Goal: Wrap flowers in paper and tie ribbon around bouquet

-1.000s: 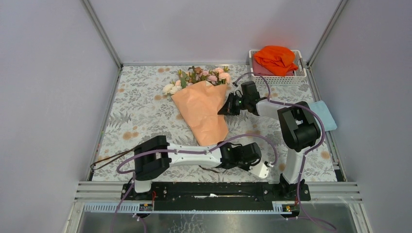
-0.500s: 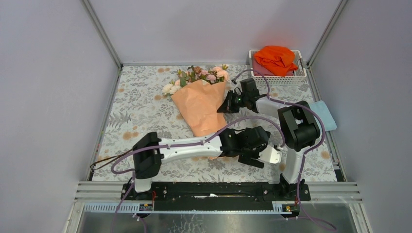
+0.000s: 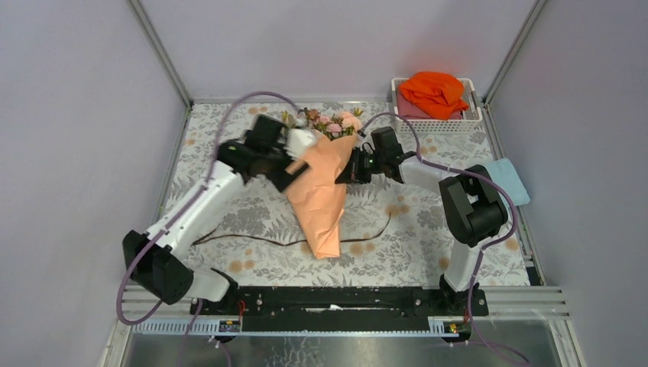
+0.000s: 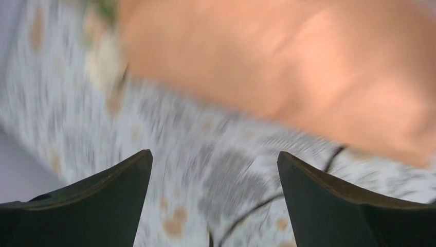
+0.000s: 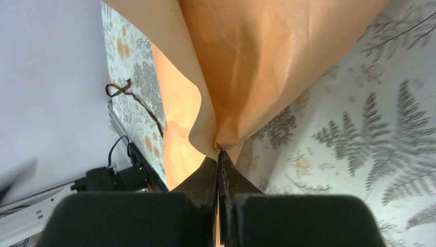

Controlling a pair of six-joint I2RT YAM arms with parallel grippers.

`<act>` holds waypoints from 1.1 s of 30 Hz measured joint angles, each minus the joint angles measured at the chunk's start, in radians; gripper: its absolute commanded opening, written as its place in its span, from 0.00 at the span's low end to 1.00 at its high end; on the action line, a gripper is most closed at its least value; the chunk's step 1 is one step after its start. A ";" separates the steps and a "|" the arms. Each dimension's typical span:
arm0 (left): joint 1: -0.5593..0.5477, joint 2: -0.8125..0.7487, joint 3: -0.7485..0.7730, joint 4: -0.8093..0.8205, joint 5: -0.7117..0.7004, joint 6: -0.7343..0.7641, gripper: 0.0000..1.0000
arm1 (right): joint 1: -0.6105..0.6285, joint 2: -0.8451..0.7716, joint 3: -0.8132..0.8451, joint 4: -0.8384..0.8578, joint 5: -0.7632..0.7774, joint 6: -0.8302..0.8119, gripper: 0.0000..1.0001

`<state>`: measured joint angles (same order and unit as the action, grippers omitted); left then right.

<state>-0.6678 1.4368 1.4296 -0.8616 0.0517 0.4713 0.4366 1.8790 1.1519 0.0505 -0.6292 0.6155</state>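
**Paper-wrapped bouquet, untied, with loose ribbon**

**Item and place.** The bouquet (image 3: 321, 206) lies mid-bench, its wide end far and its pointed tip near. The flowers (image 3: 330, 121), pink and cream with green leaves, stick out of the far end. The paper (image 5: 267, 62) is peach-orange and crinkled, with its flaps overlapped but unfastened. The ribbon (image 3: 260, 240) is thin and dark. It lies slack on the bench (image 3: 428, 237), running left to right past the tip of the cone. Whether it passes under the tip cannot be told. Nothing is tied.

**Hands.** The right hand (image 5: 218, 157) is pinched tight on the paper's edge at the right side of the cone, where two layers meet. The left hand (image 4: 213, 154) has its jaws spread wide and holds nothing. It hovers at the upper left of the cone, near the blooms, and its own view is blurred.

**Handling (judged).**
- The paper is likely light. It creases readily, tends to spring open and tears under a hard pull, so it is best pinched at the overlap.
- The blooms look fragile and should not be gripped. The narrow near half, where the stems bunch, should bear a squeeze.
- The ribbon is limp and flat to the bench, so it will be awkward to lift. Its free right end seems the best place to take it.

**Markings.** No brand, label or writing can be read.
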 measured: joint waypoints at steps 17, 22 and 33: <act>0.909 -0.181 -0.579 0.047 -0.280 0.210 0.71 | 0.104 -0.068 -0.128 0.011 0.011 0.043 0.00; 1.165 -0.040 -0.493 0.066 -0.226 0.378 0.70 | 0.104 -0.068 -0.129 0.010 0.011 0.029 0.00; 1.479 0.090 -0.581 0.116 -0.205 0.878 0.67 | 0.105 -0.068 -0.129 0.006 0.018 0.010 0.00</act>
<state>0.8116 1.5269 0.8482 -0.7460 -0.1535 1.3495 0.5411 1.8107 1.0225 0.0570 -0.6109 0.6258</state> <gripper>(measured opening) 0.706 0.011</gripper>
